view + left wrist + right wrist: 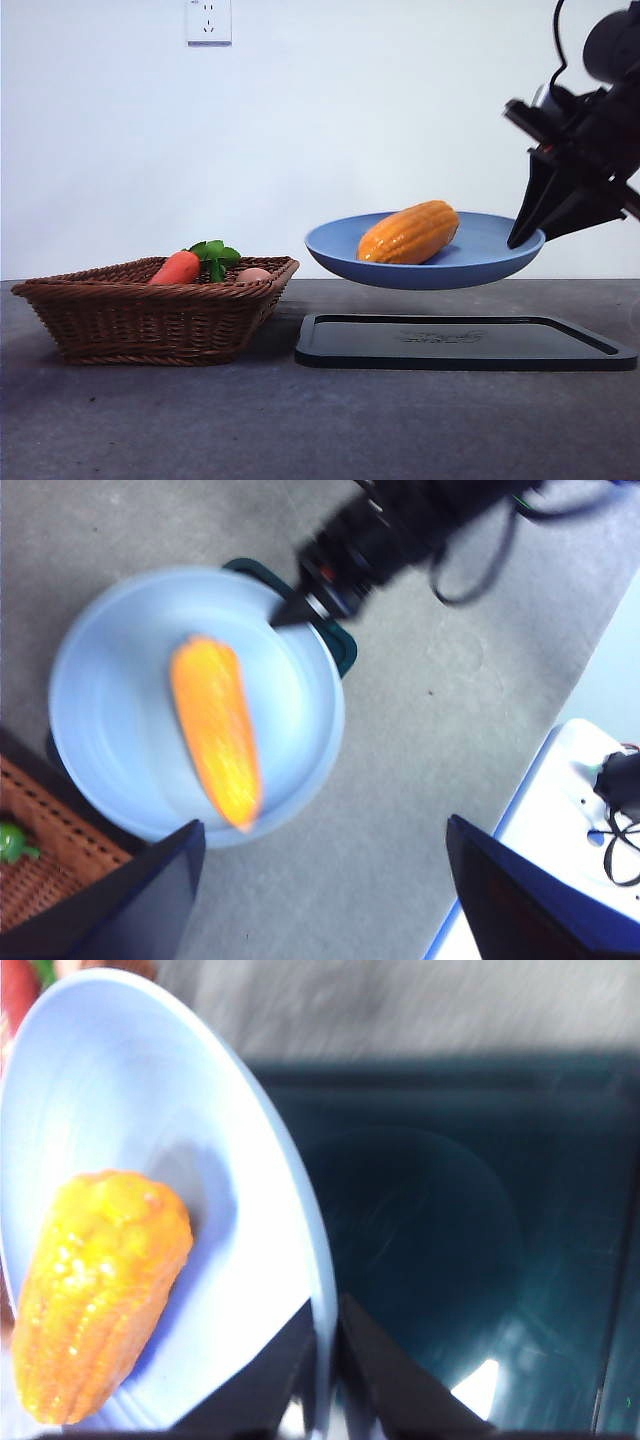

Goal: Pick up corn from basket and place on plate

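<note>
this looks like a robot lab or test bench, not a home: a bare grey table (300, 430) stands against a plain white wall (350, 120) with a single power socket (208, 21). toy food serves as props, a black robot arm (585, 150) carries loose cables, and a white unit with wiring (590, 800) sits beside the table.

A grey table (150, 420) bears the basket (150, 320) and a black tray (465, 343).

corn (409, 232): yellow-orange ridged cob, lying on its side inside plate. plate (480, 262): light-blue, round, shallow rim, up off tabletop, roughly level, rim pinched at one edge. basket (130, 315): brown wicker, sitting on tabletop, close beside plate.
</note>
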### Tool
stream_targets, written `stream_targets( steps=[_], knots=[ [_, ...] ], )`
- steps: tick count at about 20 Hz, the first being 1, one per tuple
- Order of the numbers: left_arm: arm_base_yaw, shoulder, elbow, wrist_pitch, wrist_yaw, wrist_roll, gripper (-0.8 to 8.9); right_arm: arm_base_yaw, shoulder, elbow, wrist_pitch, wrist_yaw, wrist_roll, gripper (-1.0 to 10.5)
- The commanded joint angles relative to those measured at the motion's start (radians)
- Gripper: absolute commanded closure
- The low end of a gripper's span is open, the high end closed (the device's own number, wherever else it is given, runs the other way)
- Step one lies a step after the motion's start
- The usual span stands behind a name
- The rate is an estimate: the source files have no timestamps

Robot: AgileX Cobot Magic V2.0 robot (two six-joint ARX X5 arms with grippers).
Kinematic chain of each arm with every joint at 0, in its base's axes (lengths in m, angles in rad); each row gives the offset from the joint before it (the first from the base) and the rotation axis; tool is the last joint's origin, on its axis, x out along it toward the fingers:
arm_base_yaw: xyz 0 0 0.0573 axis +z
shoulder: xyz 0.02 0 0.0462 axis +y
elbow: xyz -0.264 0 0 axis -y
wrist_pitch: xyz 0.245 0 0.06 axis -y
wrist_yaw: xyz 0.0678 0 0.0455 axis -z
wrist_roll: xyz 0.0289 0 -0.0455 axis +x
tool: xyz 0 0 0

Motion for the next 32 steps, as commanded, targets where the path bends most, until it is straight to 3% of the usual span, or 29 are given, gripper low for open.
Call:
stream_targets(
  steps=[1, 10, 17, 21, 23, 27, 32],
  knots=[
    [-0.005, 0.012, 0.027, -0.026, -0.002, 0.013, 4.23, -0.009, 0.088, 0.057, 0.009, -0.008, -0.012, 9.5],
    [-0.006, 0.012, 0.027, -0.044, -0.002, -0.006, 4.23, -0.033, 0.243, 0.09, 0.036, -0.005, -0.037, 9.5],
    [-0.006, 0.012, 0.027, -0.044, -0.002, -0.006, 4.23, -0.032, 0.257, 0.089, 0.012, 0.074, -0.069, 9.4],
    [-0.006, 0.012, 0.027, -0.046, -0.002, -0.005, 4.23, -0.032, 0.257, 0.089, 0.004, 0.072, -0.067, 7.4],
    [-0.006, 0.012, 0.027, -0.048, -0.002, -0.005, 4.23, -0.032, 0.254, 0.089, 0.003, 0.069, -0.066, 7.2],
    [-0.006, 0.012, 0.027, -0.052, -0.003, -0.002, 4.23, -0.054, 0.172, 0.09, -0.022, 0.069, -0.068, 7.2],
    [-0.003, 0.012, 0.027, -0.06, -0.007, 0.014, 4.23, -0.06, -0.091, 0.09, -0.148, 0.064, -0.107, 7.2]
  ],
)
